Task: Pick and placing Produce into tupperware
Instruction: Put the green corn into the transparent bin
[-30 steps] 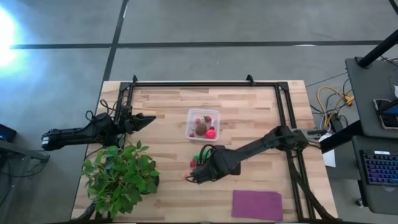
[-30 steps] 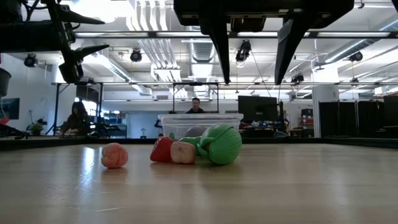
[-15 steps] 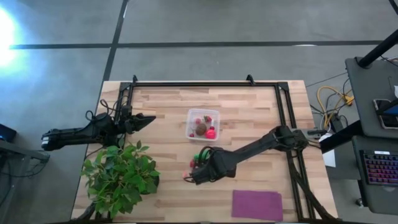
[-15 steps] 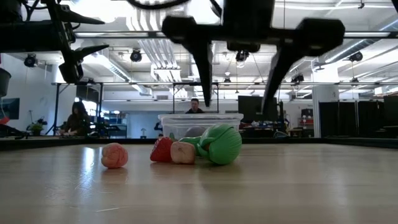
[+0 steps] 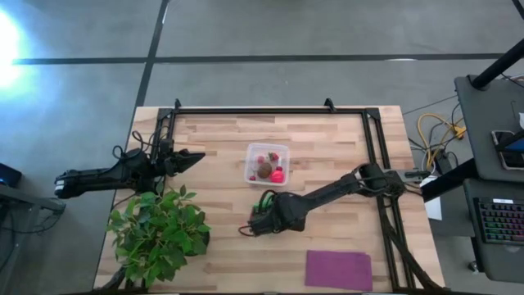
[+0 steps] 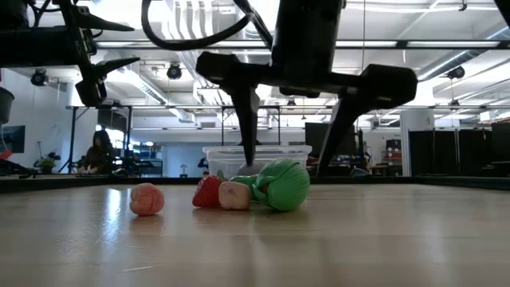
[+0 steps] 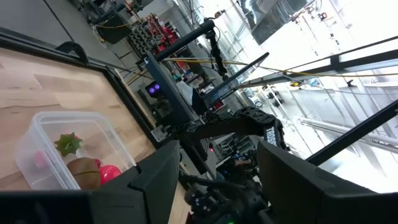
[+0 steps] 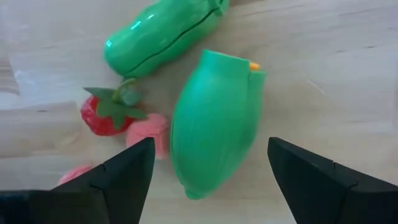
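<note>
My right gripper (image 8: 208,171) is wide open, one finger on each side of the green piece (image 8: 214,124) under it.

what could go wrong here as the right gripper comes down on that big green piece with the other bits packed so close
1. The right gripper is open over the large green piece, and the pink piece and strawberry sit right beside it; one finger may land on them or push them off.
2. The green piece is rounded and smooth, so it might squirt out as the fingers close.
3. The tupperware already holds several pieces, so a bulky one may not settle inside.
</note>
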`<state>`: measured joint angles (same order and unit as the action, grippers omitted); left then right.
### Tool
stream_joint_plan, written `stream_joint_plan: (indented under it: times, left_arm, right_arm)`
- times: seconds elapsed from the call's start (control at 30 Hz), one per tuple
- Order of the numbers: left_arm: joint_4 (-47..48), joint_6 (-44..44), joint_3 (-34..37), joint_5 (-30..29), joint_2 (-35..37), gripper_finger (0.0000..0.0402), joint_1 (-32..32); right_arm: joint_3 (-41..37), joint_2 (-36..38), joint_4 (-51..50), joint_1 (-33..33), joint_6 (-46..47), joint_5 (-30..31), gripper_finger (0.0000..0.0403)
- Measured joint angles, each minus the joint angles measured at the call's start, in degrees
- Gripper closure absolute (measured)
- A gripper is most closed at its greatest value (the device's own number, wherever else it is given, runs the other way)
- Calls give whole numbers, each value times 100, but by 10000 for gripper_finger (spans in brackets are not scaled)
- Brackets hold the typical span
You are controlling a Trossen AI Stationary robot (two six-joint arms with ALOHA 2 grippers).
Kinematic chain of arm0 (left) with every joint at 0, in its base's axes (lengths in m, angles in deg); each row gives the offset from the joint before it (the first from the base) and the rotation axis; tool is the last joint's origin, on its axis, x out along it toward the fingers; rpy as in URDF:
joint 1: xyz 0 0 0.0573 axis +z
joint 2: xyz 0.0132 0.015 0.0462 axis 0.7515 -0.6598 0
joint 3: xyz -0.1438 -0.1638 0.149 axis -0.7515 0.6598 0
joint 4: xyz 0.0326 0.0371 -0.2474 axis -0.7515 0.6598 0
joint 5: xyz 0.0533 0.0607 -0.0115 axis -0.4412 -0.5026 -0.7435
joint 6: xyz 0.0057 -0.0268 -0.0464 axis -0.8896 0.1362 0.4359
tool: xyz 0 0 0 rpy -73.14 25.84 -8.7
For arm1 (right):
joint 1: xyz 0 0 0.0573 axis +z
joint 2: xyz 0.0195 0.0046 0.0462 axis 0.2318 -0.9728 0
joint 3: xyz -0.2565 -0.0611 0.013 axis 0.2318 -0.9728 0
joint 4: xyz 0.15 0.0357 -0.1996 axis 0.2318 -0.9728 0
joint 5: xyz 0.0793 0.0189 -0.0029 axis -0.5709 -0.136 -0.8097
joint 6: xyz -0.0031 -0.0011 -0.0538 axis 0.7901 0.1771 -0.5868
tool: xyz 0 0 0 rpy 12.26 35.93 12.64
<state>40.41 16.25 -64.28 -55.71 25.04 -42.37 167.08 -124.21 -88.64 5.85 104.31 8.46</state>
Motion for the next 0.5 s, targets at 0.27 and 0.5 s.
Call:
stream_joint_plan:
  times: [0.27,0.5]
  left_arm:
    - [2,0,0,2,-1,201,0]
    - [1,0,0,0,0,201,2]
  right_arm:
    - [-235,4,46,-56,-45,-7,105]
    - [-451,4,554,-218,-358,-46,106]
